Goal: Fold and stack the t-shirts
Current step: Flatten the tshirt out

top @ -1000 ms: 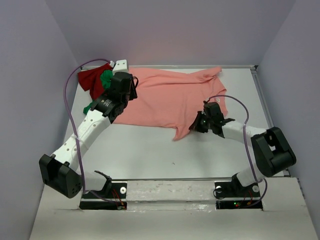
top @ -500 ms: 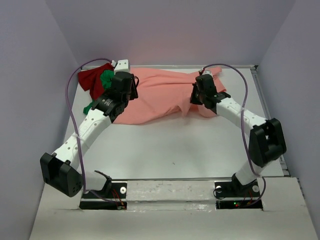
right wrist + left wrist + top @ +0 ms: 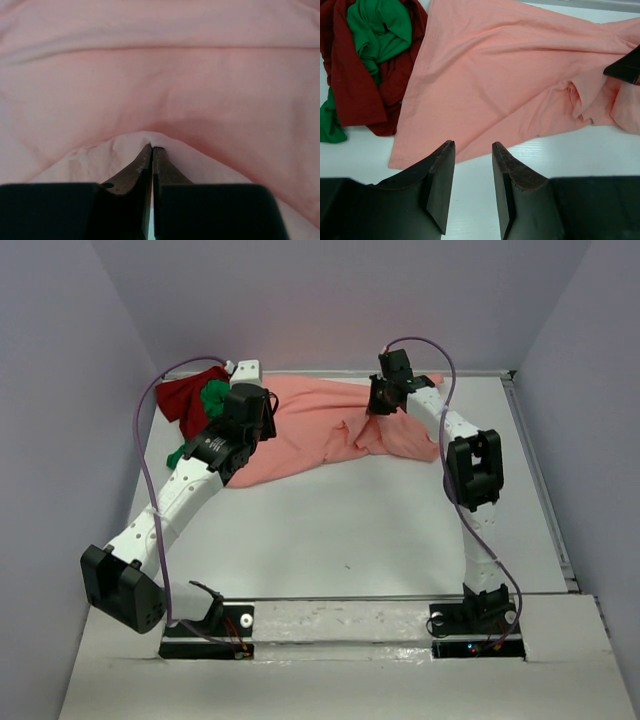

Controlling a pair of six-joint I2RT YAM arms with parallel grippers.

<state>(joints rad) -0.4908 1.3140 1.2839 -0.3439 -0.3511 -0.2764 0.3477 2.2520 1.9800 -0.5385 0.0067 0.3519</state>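
The salmon-pink t-shirt point(image 3: 310, 430) lies spread across the far half of the table, its right part doubled back over itself. My right gripper point(image 3: 376, 406) is at the far edge, shut on a fold of this shirt point(image 3: 160, 75), and the cloth bunches over its tips point(image 3: 152, 148). A dark red t-shirt point(image 3: 178, 400) and a bright green t-shirt point(image 3: 213, 395) lie crumpled together at the far left. My left gripper point(image 3: 473, 146) hangs open above the left part of the pink shirt, holding nothing. The left wrist view also shows the red shirt point(image 3: 350, 95) and the green shirt point(image 3: 380, 30).
A white bracket point(image 3: 243, 368) sits on the left arm's wrist. Purple walls close in the table point(image 3: 330, 530) on three sides, with a rail point(image 3: 530, 460) along its right edge. The right gripper's dark tip point(image 3: 625, 67) shows in the left wrist view.
My right gripper has carried the pink shirt's near right corner from the table's middle to the far edge, folding the cloth back over itself. The left arm has stayed still.
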